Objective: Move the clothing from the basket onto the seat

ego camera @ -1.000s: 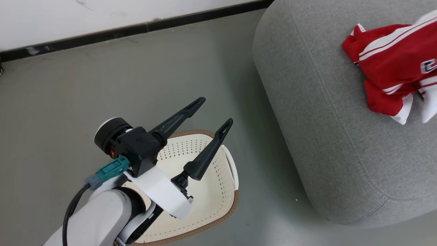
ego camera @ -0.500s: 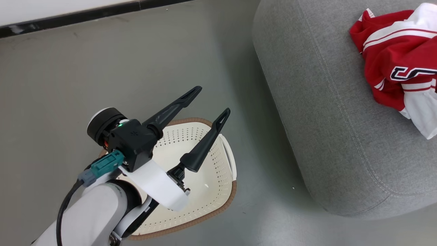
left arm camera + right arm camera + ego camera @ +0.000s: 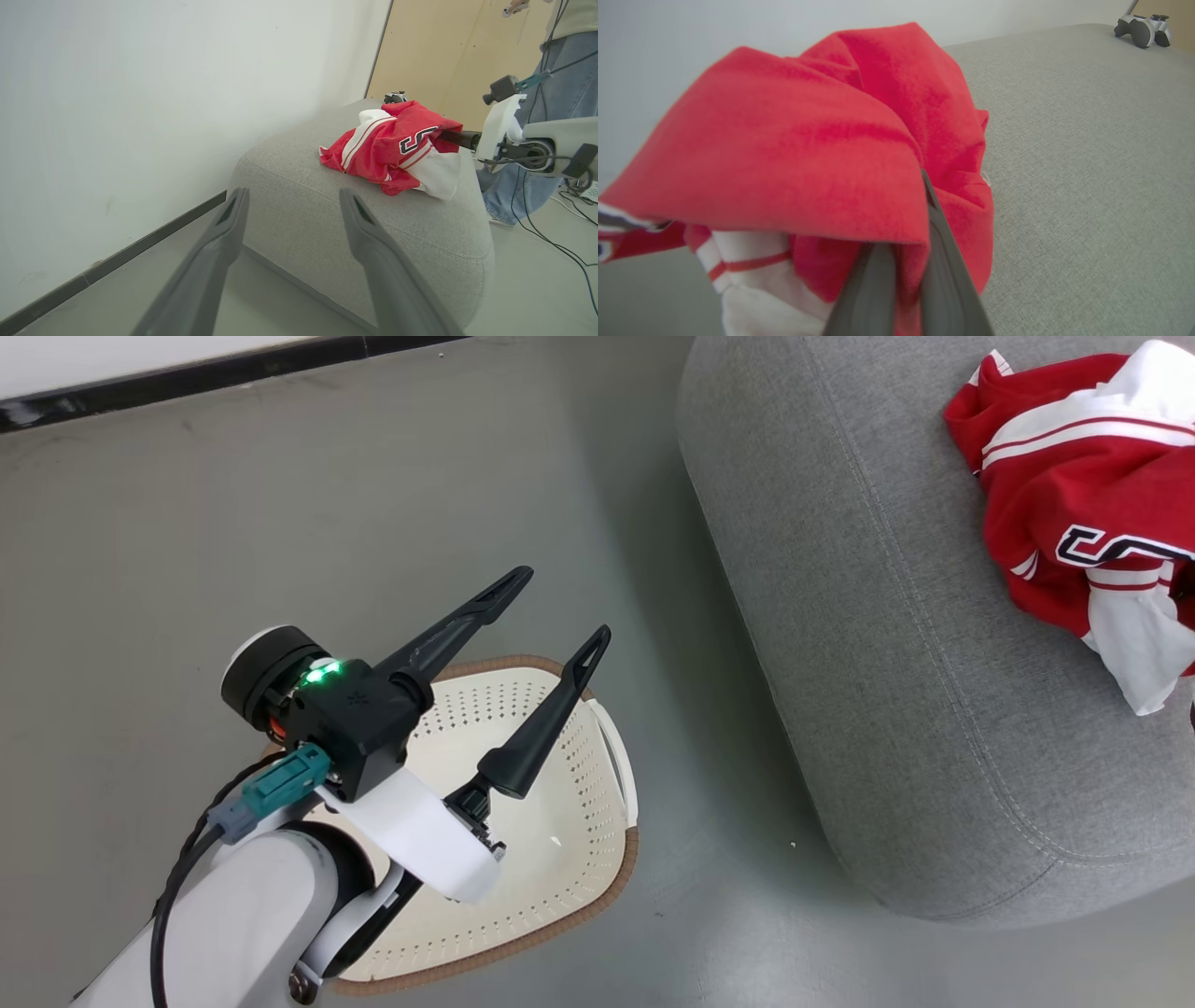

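Note:
The clothing [image 3: 1064, 495], a red and white bundle with dark lettering, lies bunched on the big grey seat [image 3: 887, 691]. My right gripper [image 3: 908, 242] is shut on a fold of the clothing [image 3: 808, 154], and one fingertip is hidden under the cloth. In the left wrist view the right arm's dark fingers [image 3: 460, 138] run into the clothing [image 3: 392, 149] on the seat [image 3: 327, 214]. My left gripper [image 3: 558, 607] hangs open above the cream basket [image 3: 621, 882] on the floor, holding nothing. The basket's visible inside is bare.
A game controller [image 3: 1141, 30] lies at the seat's far edge. A person in jeans [image 3: 560, 93] stands beyond the seat, with cables trailing on the floor. A white wall with a dark skirting [image 3: 187, 378] borders the grey floor.
The head camera has shifted, so the whole picture slid. The clothing bundle has changed shape on the seat and its lettering has turned into sight. My left gripper stays open over the basket.

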